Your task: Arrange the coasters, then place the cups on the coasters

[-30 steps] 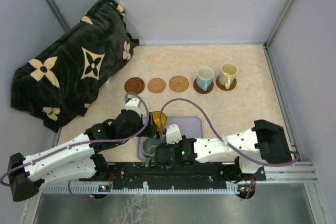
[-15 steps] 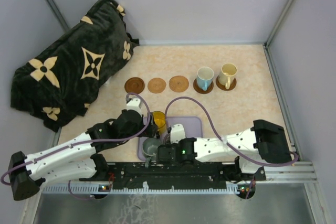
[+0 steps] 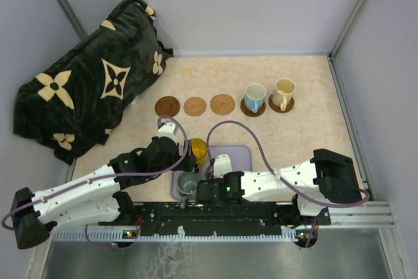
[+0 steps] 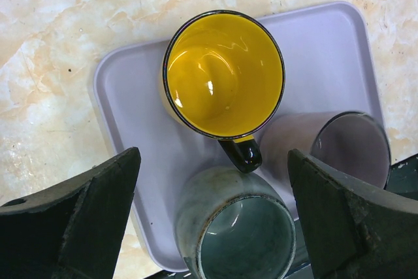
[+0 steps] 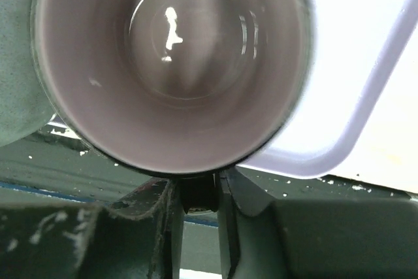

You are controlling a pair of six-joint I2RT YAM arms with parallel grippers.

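The table (image 3: 307, 142) has a beige, marble-veined top. Pale lavender-grey walls (image 3: 261, 4) with metal corner posts close it in, and an aluminium rail (image 3: 261, 213) runs along the near edge. A dark plush blanket (image 3: 85, 89) printed with tan four-petal flowers and pointed stars is heaped at the far left.

Five thin round brown wooden coasters lie in a row across the middle of the table. Three are bare (image 3: 167, 105) (image 3: 194, 106) (image 3: 222, 104). A darker one (image 3: 245, 111) carries the light blue cup with a white inside (image 3: 255, 95). The last one (image 3: 289, 106) carries the cream cup (image 3: 284, 91).

Near the arm bases sits the lavender rectangular plastic tray (image 4: 326, 50), and three cups stand upright on it. The glossy yellow cup with a dark rim (image 4: 222, 73) is on the far side, its dark handle pointing toward the near edge. The grey-green glazed cup (image 4: 238, 233) is just beside that handle. The mauve-purple cup (image 5: 170, 63) is near the middle of the tray's near side, close against the grey-green one.

The left gripper (image 4: 214, 161) hangs over the tray with its jaws spread wide, one on each side of the cluster, and holds nothing. The right gripper (image 5: 198, 194) sits low at the tray's near edge. Its two fingers are pinched against either side of the mauve-purple cup's dark handle.
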